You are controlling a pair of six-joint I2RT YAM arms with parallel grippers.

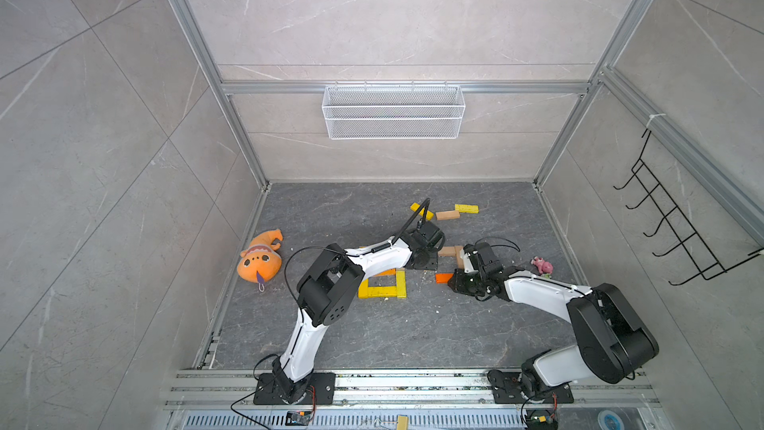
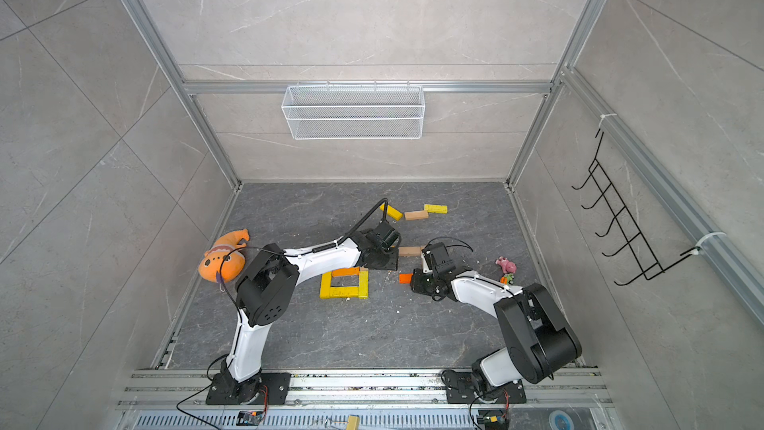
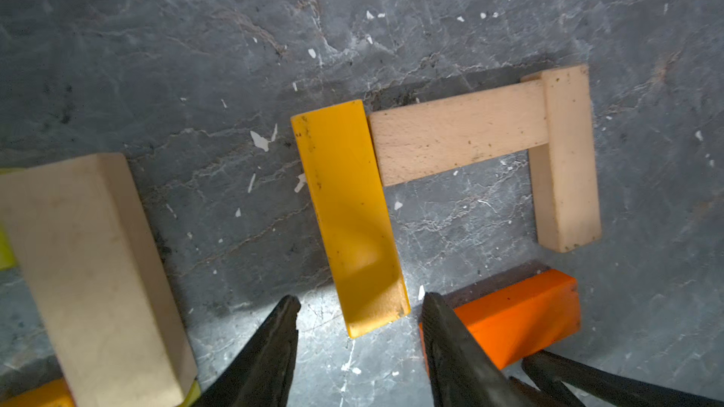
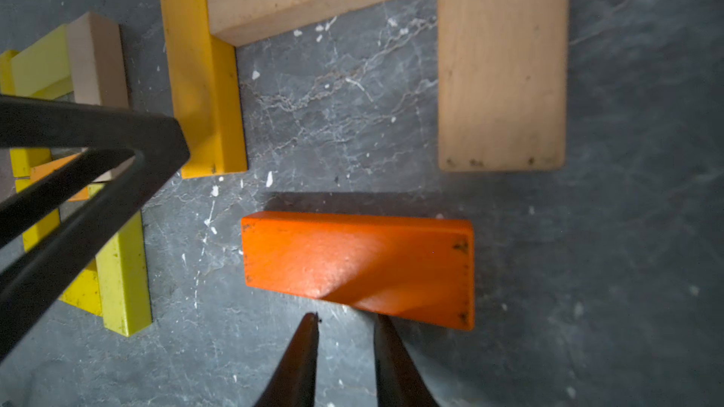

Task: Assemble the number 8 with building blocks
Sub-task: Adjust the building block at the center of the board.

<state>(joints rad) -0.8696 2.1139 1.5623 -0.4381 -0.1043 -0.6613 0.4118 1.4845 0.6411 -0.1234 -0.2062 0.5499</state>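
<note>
The left fingers stood apart on either side of a yellow block's end, flat on the counter. The right fingers, slightly apart and empty, hung just beside an orange block.

Even overhead light, soft wrist-view blur

- Robot lab, a purpose-built test cell.
- Aluminium frame boxes in the space; grey stone-look wall panels close three sides.
- Two robot arms, left arm and right arm, are bolted to a slotted metal rail at the front edge of the dark table; loose cables trail at their bases.
- White mesh basket and black wire hook rack hang off the frame.
- Test props on the table: building blocks, orange plush toy.
</note>
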